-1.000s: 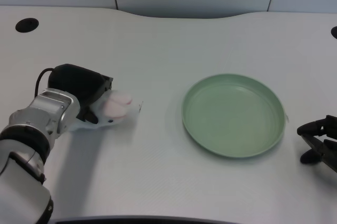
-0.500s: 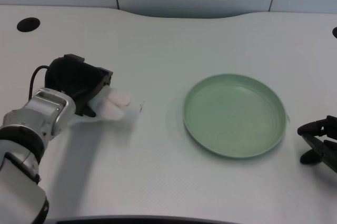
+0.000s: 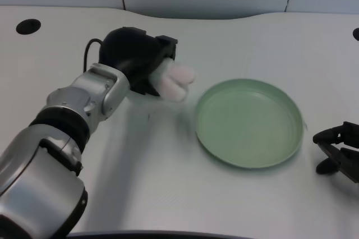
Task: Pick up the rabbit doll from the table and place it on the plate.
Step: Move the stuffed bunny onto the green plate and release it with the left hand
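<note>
Fingers of my left hand [image 3: 137, 59] are clenching the rabbit doll [image 3: 176, 80], which is hanging above the surface [image 3: 168, 183] just left of the green plate [image 3: 249, 122]; I am judging this the carrying step. Next I am needing to bring it over the plate's middle, lower it, then loosen my hold.

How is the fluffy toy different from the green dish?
The rabbit doll is pale pink-white and soft-looking; the plate is green and smooth. The doll is held by the left hand, above the table; the plate lies flat on it. The doll looks far smaller than the plate.
</note>
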